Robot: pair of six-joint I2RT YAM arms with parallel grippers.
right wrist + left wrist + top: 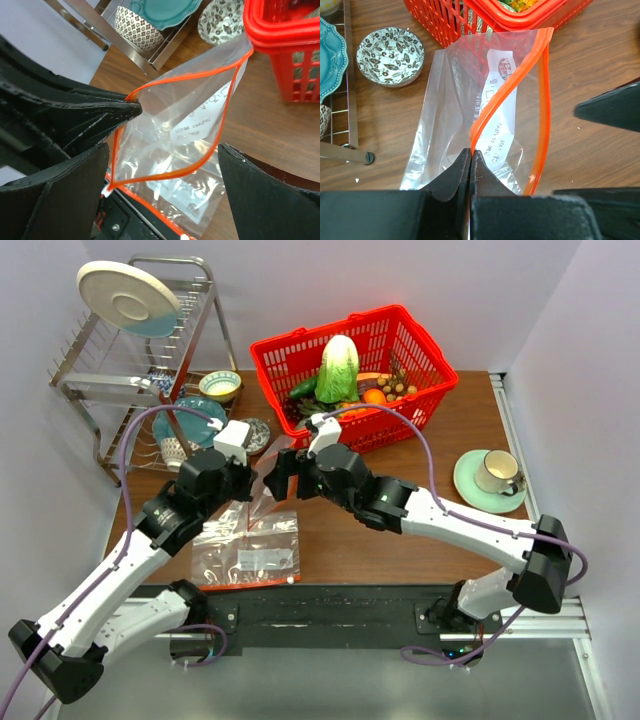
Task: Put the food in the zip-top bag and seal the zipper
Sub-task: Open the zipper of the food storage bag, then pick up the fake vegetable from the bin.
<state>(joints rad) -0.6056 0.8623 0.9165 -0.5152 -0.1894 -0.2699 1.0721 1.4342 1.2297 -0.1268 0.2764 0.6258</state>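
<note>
My left gripper (470, 151) is shut on the red-orange zipper (492, 107) of a clear zip-top bag (445, 105), holding one side of its mouth up off the table. The mouth gapes open. In the right wrist view the bag (200, 130) hangs between the spread fingers of my right gripper (162, 147), which is open and touches nothing; a white tab (106, 190) ends the zipper. From above, both grippers (256, 472) (283, 468) meet over the bag (262, 495). The food lies in the red basket (420, 340): napa cabbage (338, 368), cucumber (303, 388), brown nuts (402, 388).
A second clear bag (250, 555) lies flat near the front edge. A dish rack (130, 360) with plates stands at the back left, with a patterned bowl (390, 55) beside it. A cup on a green saucer (495, 478) sits at the right. An orange (374, 396) is in the basket.
</note>
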